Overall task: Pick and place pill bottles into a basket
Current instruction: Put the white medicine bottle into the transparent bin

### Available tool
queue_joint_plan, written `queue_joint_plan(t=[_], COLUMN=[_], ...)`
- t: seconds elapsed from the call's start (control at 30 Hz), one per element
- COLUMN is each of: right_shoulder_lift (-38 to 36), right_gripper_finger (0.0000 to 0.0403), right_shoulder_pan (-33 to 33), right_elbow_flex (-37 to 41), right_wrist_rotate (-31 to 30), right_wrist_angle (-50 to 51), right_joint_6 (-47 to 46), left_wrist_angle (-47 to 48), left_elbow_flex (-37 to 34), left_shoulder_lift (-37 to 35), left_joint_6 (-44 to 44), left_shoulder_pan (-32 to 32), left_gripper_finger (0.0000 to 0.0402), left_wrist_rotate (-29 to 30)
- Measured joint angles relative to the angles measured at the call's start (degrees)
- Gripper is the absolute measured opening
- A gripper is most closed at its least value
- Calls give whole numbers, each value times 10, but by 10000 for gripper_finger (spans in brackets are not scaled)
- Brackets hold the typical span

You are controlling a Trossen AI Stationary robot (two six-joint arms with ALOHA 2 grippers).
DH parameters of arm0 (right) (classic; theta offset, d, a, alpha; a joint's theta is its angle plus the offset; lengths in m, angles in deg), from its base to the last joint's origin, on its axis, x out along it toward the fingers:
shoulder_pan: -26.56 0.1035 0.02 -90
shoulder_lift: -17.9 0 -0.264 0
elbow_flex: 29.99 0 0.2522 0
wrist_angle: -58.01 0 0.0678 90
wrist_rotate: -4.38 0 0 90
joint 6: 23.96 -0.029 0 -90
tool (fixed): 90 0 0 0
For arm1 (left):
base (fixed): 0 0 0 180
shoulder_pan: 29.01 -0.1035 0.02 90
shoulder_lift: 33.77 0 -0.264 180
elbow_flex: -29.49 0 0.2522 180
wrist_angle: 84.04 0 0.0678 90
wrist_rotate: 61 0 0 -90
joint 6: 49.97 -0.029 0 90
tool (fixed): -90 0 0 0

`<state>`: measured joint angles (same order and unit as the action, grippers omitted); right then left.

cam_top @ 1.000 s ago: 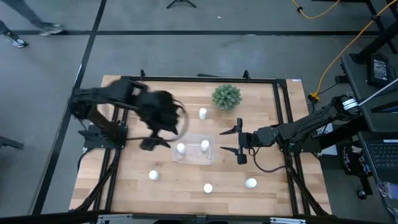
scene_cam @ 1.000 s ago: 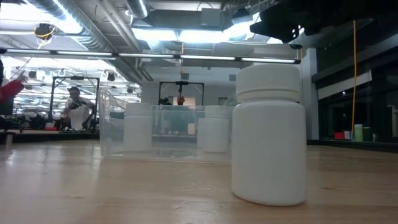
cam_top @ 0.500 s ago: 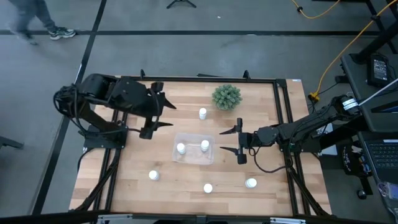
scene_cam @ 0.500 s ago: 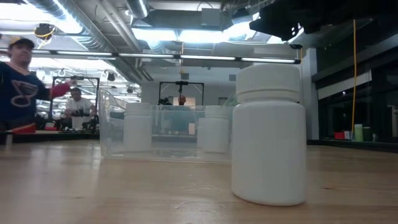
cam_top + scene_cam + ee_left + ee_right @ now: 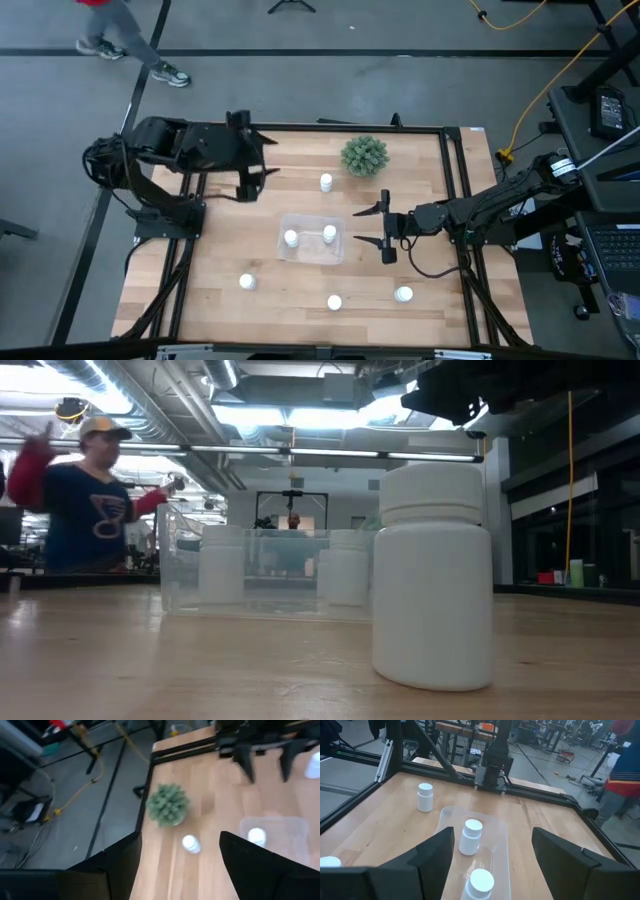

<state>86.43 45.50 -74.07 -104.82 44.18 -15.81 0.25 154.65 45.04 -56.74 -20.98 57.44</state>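
Left gripper [image 5: 257, 170]: over the table's back left part, near the rail, well apart from the basket; fingers spread, holding nothing.
Right gripper [image 5: 383, 227]: just beside the basket's right end, fingers parted wide, holding nothing.
Basket [image 5: 312, 251]: clear bin near the middle of the table [image 5: 210, 270], between the two grippers.
Bottles in the basket: two, both upright, one [image 5: 290, 238] toward the left side and one [image 5: 329, 233] toward the right.
Bottles outside: one [image 5: 325, 181] behind the basket beside the plant [image 5: 364, 155]; three along the front, at front left [image 5: 246, 282], front centre [image 5: 334, 302] and front right [image 5: 403, 294].
Low view: one bottle [image 5: 433, 577] stands upright close to the camera, the basket [image 5: 180, 575] behind it.
Person [image 5: 85, 495]: beyond the table, arms raised.
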Motion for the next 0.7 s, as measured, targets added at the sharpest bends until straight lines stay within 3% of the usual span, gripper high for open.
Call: queue_joint_plan(t=[0.13, 0.33, 0.5, 0.7], right_shoulder_lift=[0, 0, 0, 0], right_gripper_finger=[271, 271, 271, 271], right_shoulder_pan=[0, 0, 0, 0], right_elbow_flex=[0, 0, 0, -1], right_wrist_rotate=[0, 0, 0, 0], right_wrist_angle=[2, 4, -3, -21], right_joint_6=[1, 11, 16, 43], left_wrist_angle=[-66, -244, -333, -430], left_elbow_flex=[-97, -308, -480, -610], left_shoulder_lift=[-65, -221, -325, -372], left_joint_6=[-8, -32, -6, 25], left_shoulder_pan=[-20, -47, -52, -33], left_gripper_finger=[261, 261, 261, 261], left_wrist_rotate=[8, 24, 21, 12])
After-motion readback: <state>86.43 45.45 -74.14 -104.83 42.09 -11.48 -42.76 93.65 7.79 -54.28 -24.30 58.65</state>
